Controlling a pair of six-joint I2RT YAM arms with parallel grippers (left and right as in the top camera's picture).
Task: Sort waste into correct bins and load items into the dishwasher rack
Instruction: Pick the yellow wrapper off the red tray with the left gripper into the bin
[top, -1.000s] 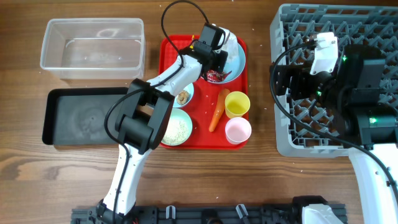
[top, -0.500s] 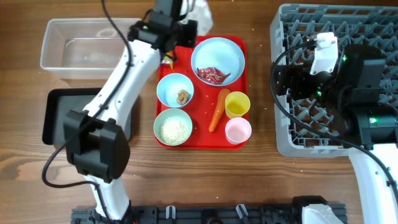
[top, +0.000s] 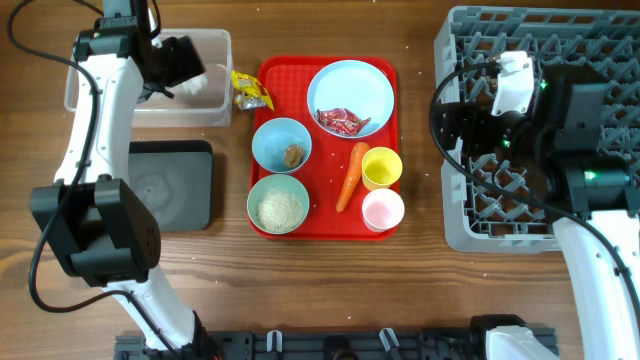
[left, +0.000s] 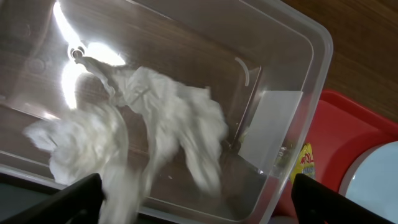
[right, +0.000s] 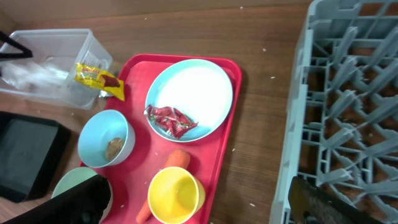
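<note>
My left gripper (top: 178, 62) hangs open over the clear tub (top: 100, 95). The white tissue (left: 143, 137) is loose inside the tub, free of the wide-apart fingers (left: 74, 199). A yellow wrapper (top: 250, 90) lies on the table between the tub and the red tray. The plate (top: 350, 85) holds a red wrapper (top: 342, 121). One bowl (top: 275, 140) holds a brown lump, the other (top: 279, 203) rice. The carrot (top: 351, 175), yellow cup (top: 382, 168) and pink cup (top: 383, 210) sit on the tray. My right gripper (right: 199, 211) is open and empty at the left edge of the rack (top: 520, 40).
The black tray (top: 170, 185) lies below the tub, partly under the left arm. The flat red tray (top: 392, 120) carries the dishes between the bins and the rack. Stray rice grains dot the wood.
The left arm swung from the red tray to over the clear tub and opened, letting the tissue go into it. The yellow wrapper now lies beside the tray. The right arm barely moved.
</note>
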